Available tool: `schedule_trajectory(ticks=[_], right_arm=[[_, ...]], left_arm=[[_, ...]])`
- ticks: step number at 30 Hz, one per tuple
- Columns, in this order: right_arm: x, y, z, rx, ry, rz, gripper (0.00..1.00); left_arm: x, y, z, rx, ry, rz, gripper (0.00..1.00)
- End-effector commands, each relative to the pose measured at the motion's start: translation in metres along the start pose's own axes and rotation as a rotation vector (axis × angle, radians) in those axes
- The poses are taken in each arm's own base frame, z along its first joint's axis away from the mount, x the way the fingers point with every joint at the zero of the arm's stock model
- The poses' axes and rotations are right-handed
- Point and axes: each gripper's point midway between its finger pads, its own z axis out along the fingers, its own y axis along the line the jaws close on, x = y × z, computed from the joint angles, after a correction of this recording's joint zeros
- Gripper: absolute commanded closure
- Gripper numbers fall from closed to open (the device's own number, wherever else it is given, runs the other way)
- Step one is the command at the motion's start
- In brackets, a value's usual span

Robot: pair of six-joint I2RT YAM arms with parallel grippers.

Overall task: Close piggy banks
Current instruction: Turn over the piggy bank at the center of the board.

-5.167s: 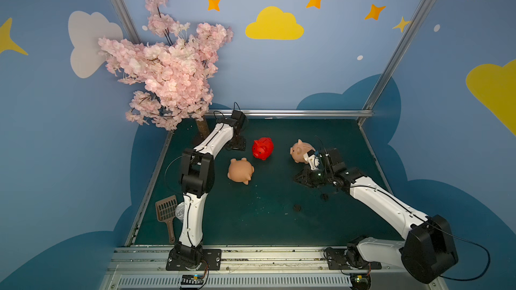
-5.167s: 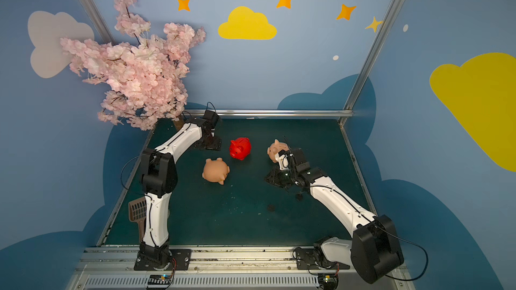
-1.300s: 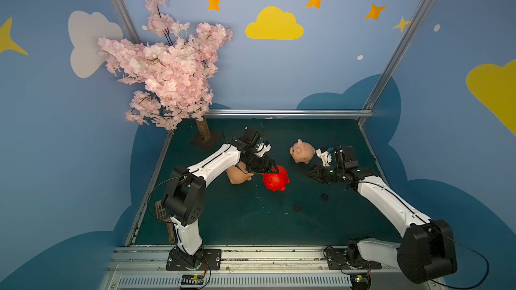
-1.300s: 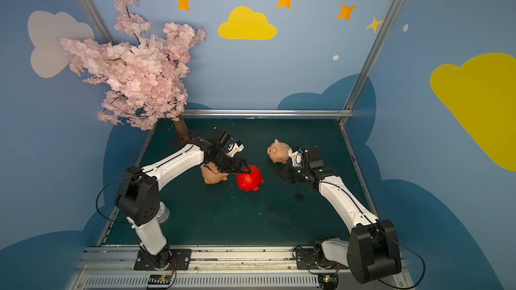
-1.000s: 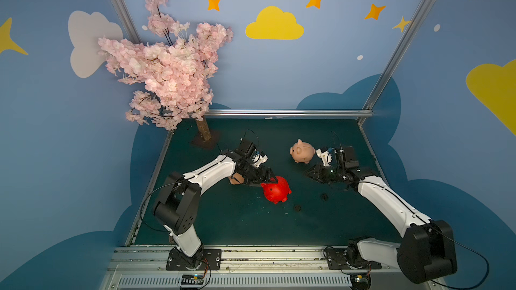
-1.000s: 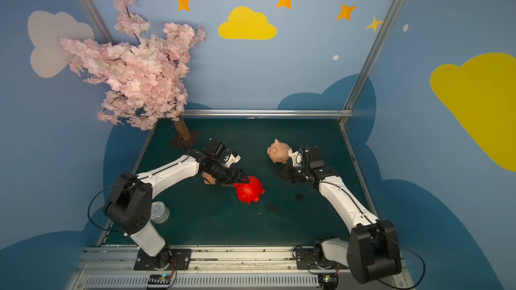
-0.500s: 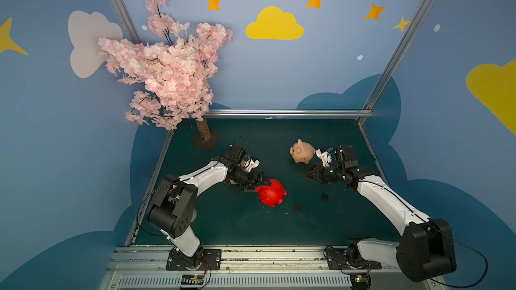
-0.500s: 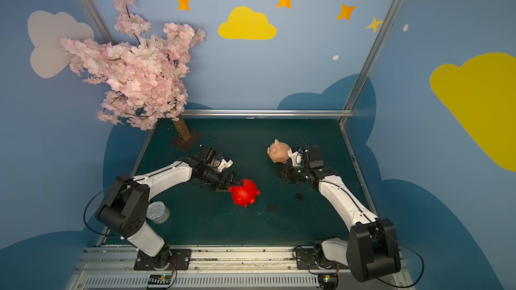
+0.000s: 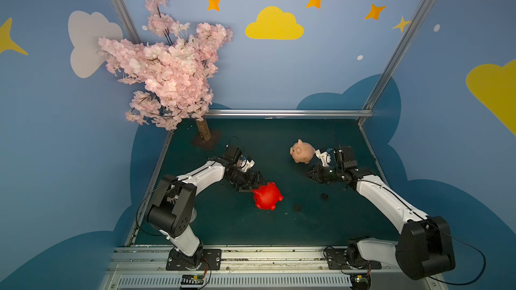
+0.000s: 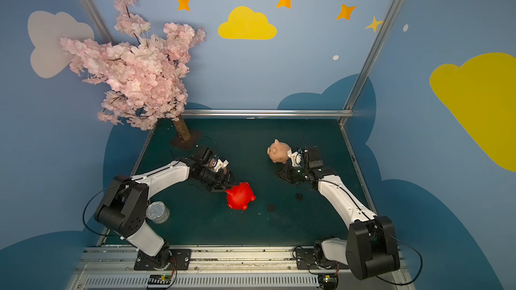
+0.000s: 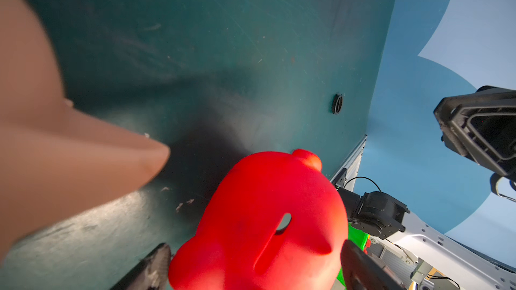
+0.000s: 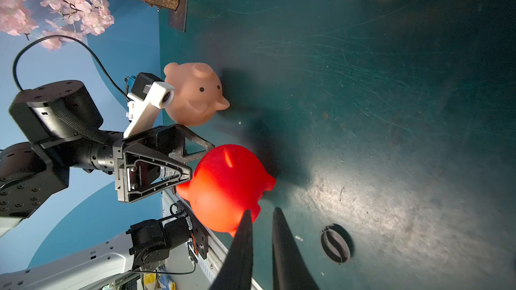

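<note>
The red piggy bank (image 9: pixel 268 195) is held above the green table near the middle, coin slot (image 11: pixel 282 224) facing my left wrist camera. My left gripper (image 9: pixel 252 185) is closed on it, its fingertips (image 12: pixel 181 175) on either side of the pig's rear end. One peach piggy bank (image 9: pixel 303 152) stands at the back right. The other peach piggy bank (image 12: pixel 195 96) lies behind my left wrist, mostly hidden in both top views. My right gripper (image 9: pixel 307 174) hovers low in front of the back-right pig, slightly open with nothing between its fingers (image 12: pixel 245 235). Two dark plugs (image 9: pixel 324 196) (image 9: pixel 297 207) lie on the table.
A pink blossom tree (image 9: pixel 167 73) stands on a dark base (image 9: pixel 205 142) at the back left corner. A silver can (image 10: pixel 157 212) sits by the left arm's elbow. Blue walls close in the sides, and a metal rail (image 9: pixel 223 249) runs along the front.
My left arm has carried the red piggy bank from beside the peach one toward the front middle and still holds it in the air. The right arm has moved a little to the right.
</note>
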Motion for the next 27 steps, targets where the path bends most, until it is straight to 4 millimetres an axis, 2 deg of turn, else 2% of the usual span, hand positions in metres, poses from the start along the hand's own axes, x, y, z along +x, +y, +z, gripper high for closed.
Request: schedule_trajectory(ticks=[1, 13, 17, 27], right_arm=[[0.0, 0.0, 0.002, -0.009, 0.006, 0.002, 0.84], [0.0, 0.0, 0.001, -0.001, 0.008, -0.005, 0.84], [-0.001, 0.0, 0.001, 0.001, 0.007, -0.009, 0.84], [-0.006, 0.001, 0.007, -0.005, 0.017, -0.006, 0.84]], left_arm=[[0.005, 0.004, -0.006, -0.031, 0.0, 0.007, 0.07], [0.009, 0.016, -0.021, -0.165, -0.016, 0.021, 0.06], [0.014, 0.02, -0.033, -0.228, -0.021, 0.027, 0.06], [0.025, 0.049, -0.059, -0.414, -0.022, 0.001, 0.07]])
